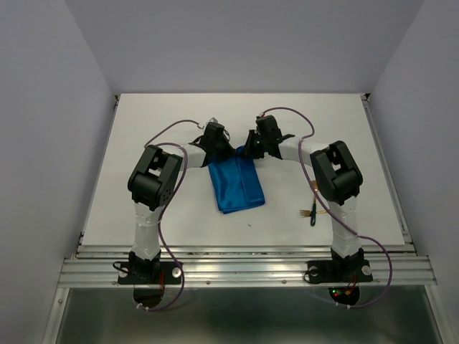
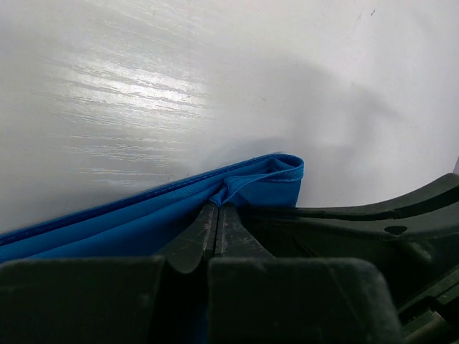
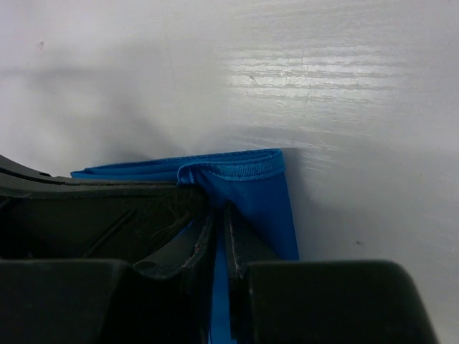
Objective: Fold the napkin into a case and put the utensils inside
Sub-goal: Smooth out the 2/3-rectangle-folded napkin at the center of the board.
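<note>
I am pinching the napkin (image 1: 237, 185) at its far edge with both tools, while it is lying folded into a broad rectangle on the bench (image 1: 143, 143). My left tool (image 2: 216, 215) is clamping the napkin's far edge near its middle. Its fingers are pressed fully together, with only a small pucker of hem caught at the very tips. My right tool (image 3: 219, 215) is gripping the napkin's far right corner, nearly shut, with a strip of blue showing between its fingers. The utensils (image 1: 310, 213) are lying off the napkin's right side, well apart from it.

I am worrying most about the left bite, which looks shallow. If I lift or pull briskly, the hem could slide out and that part would drop, undoing the fold. I also cannot tell whether each tool is holding every layer or only the top one. If it is only the top, the lower layers may stay down and the fold will open. Pulling unevenly could skew the rectangle, leaving a crooked case too tight for the fork. Dragging instead of lifting could shift the whole napkin.
</note>
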Motion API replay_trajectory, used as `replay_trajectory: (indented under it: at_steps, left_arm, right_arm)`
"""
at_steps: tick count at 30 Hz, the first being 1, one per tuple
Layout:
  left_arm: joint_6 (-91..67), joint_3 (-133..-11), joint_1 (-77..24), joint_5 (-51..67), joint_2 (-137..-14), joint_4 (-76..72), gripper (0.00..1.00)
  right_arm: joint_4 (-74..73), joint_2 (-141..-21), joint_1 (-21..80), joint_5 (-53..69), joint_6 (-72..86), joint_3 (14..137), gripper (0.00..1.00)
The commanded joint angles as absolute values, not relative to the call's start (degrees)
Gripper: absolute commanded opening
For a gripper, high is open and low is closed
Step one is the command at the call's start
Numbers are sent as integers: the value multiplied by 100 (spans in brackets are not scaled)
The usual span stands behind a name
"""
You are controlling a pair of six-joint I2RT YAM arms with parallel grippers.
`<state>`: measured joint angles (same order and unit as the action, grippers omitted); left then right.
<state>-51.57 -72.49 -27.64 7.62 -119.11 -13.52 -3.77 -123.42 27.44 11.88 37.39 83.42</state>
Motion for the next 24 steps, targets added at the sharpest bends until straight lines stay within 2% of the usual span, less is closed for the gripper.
replay_trajectory:
  at_steps: [1,6,14,18,24]
  left_arm:
    - [-5054,-7365,-2751,606,-12006,-1143,0]
    - [-4966,-7409,-2751,659,-11980,-1090,0]
    - [-4825,-7392,-2733,738,-11953,-1107,0]
    - [-4685,-7348,-2725,879,-11909,-1177,0]
    - [-4518,-7190,-2672,1318,-11734,-1668,0]
  right_arm:
    - [-835,-11990,2751,994,3454,8139,16]
    - [-914,-11471,2751,642,3252,7885,25]
    - [-729,-10354,2751,264,3375,7058,27]
    - [-791,-10616,2646,184,3357,7592,28]
    - [-1151,-11583,2593,868,3349,8517,27]
